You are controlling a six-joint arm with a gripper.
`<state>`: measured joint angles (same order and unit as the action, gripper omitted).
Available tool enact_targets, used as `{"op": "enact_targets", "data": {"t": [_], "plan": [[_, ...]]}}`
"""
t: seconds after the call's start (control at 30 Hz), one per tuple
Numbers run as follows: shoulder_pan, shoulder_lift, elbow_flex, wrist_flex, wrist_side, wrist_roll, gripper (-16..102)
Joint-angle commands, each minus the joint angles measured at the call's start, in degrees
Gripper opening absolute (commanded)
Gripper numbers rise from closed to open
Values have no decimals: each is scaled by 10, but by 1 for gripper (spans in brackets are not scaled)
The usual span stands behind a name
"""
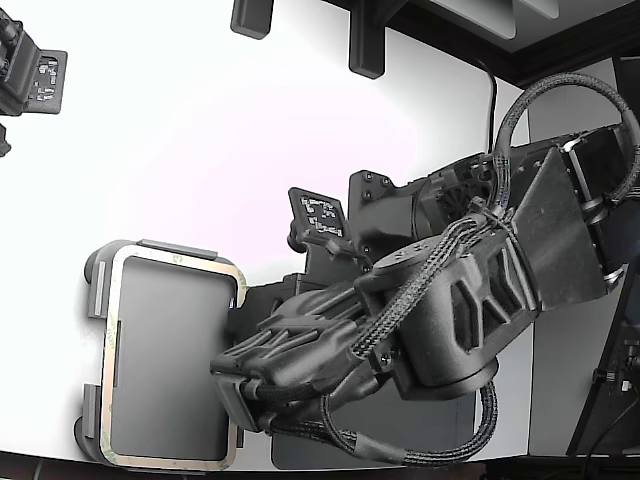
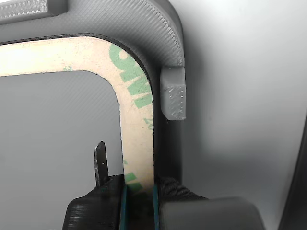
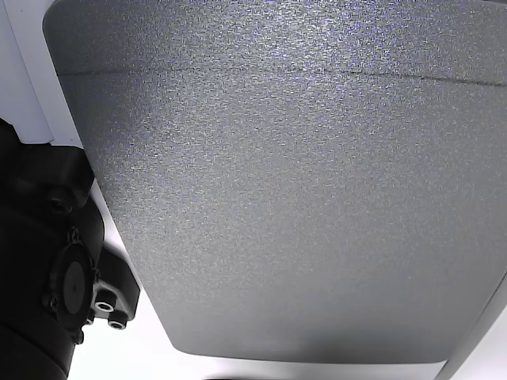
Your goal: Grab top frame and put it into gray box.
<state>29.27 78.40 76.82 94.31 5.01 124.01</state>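
In the exterior view the top frame (image 1: 170,262), a thin beige-green ring, lies within the rim of the gray box (image 1: 95,290) at the lower left of the white table. My gripper (image 1: 235,385) reaches over the frame's right-hand side. The wrist view shows the frame (image 2: 136,124) with green print on its pale strip, running between my gripper's (image 2: 139,191) two pads, which are shut on it. The gray box's wall (image 2: 144,28) and a raised tab (image 2: 172,98) sit just outside the frame's rounded corner.
A darker gray flat mat (image 1: 420,440) lies under my arm near the front edge and fills the other view (image 3: 301,198). A black marker block (image 1: 322,215) is mounted on my gripper. A second black device (image 1: 30,75) sits at the far left.
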Motion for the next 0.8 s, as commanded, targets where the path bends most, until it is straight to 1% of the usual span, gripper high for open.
{"op": "enact_targets", "data": {"t": [0.0,0.77], "plan": [[-10,11,-8,7,-1,0,-12],[-18,-6,-11,7,-4,-18,-12]]}}
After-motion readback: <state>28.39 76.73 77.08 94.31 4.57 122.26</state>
